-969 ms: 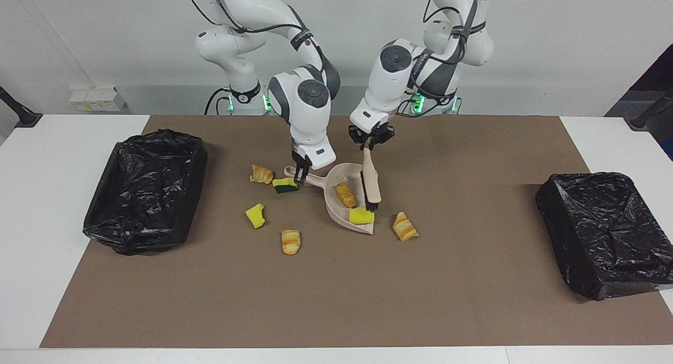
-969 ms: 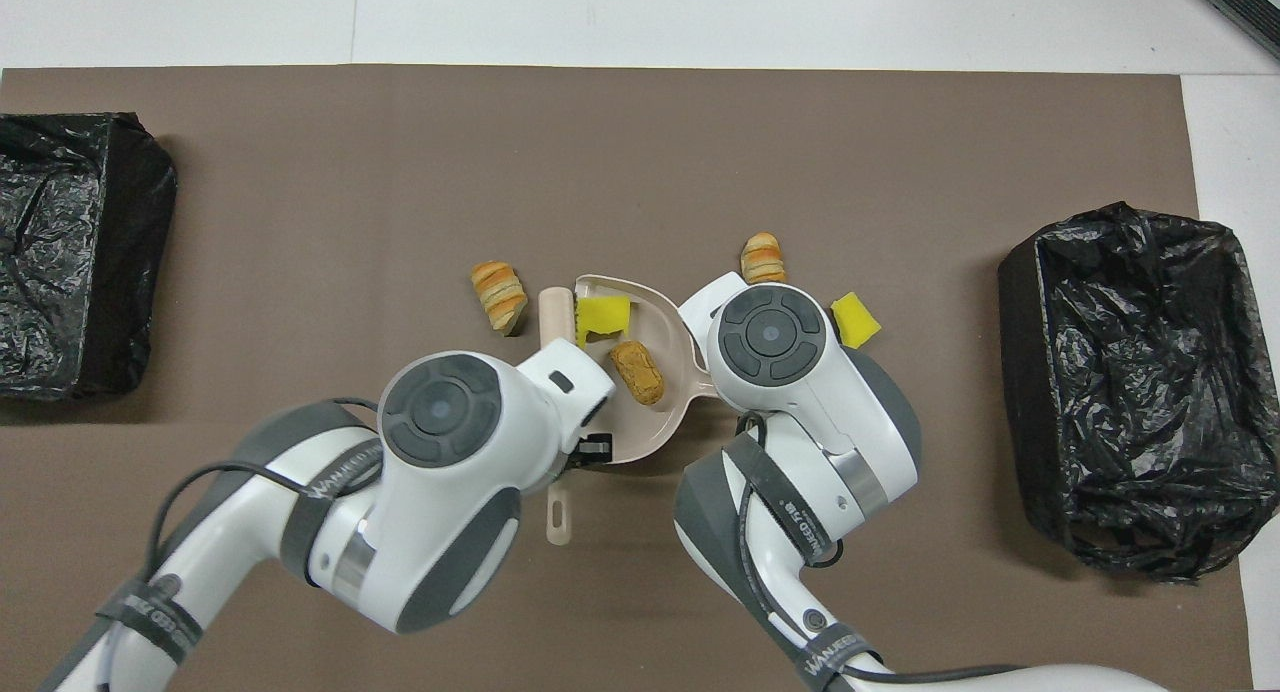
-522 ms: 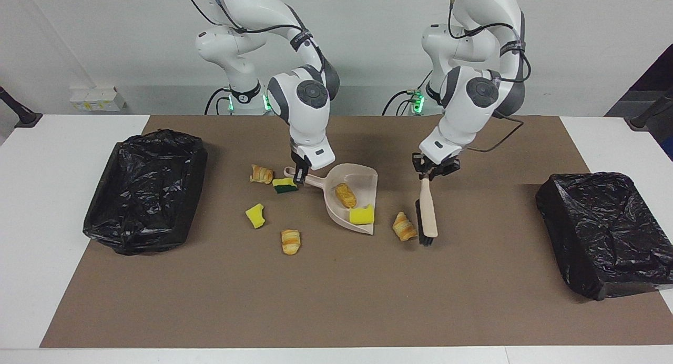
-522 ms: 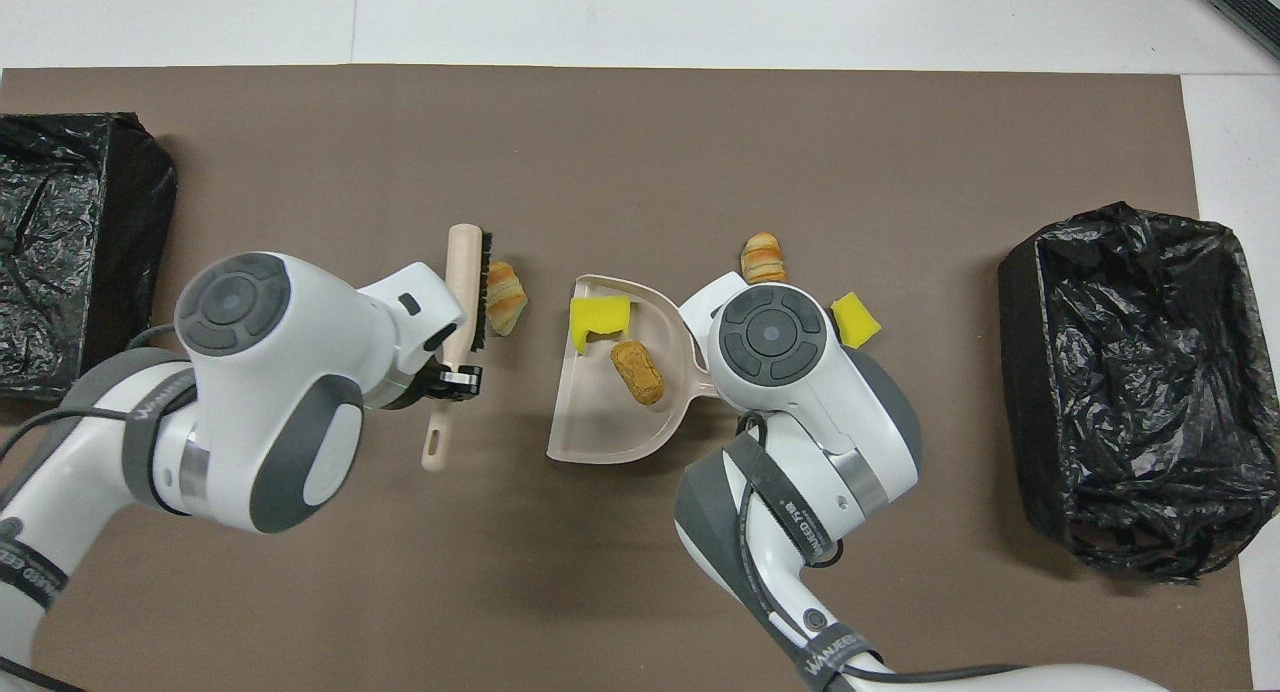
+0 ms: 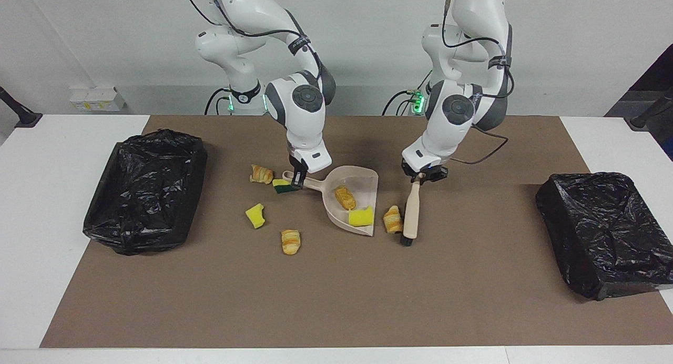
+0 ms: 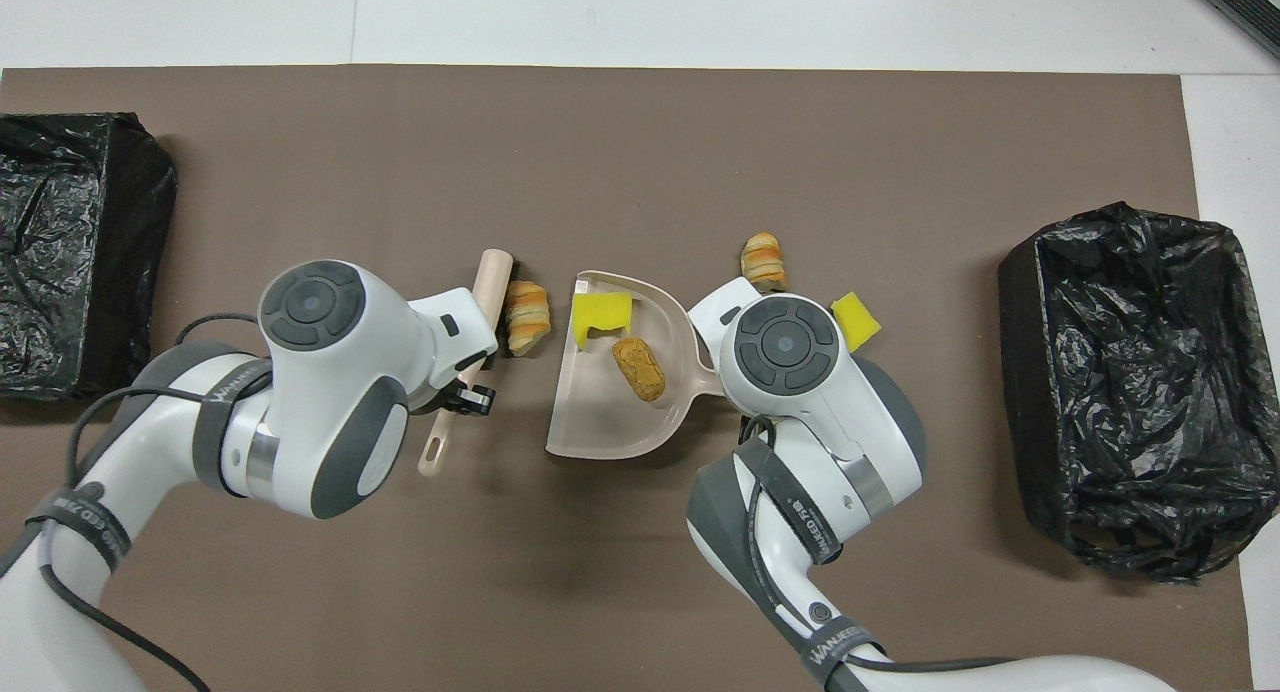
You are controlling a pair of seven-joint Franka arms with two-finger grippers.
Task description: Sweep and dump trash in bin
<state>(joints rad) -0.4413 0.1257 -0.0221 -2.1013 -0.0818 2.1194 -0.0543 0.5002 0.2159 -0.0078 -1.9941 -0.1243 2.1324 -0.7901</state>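
The brush [image 5: 410, 215] is clamped by the left end effector [image 5: 422, 177], its bristles pressed against a pastry [image 5: 392, 219] just beside the dustpan [image 5: 363, 181] mouth. The dustpan handle is gripped by the right end effector [image 5: 297, 182] — a pastry [image 5: 345, 196] and yellow sponge [image 5: 361, 216] lie inside; other pieces are scattered on the bench [image 5: 336, 295].

"WANJEEDO" lettering on both arms' [image 6: 225, 412] grey straps, partly legible
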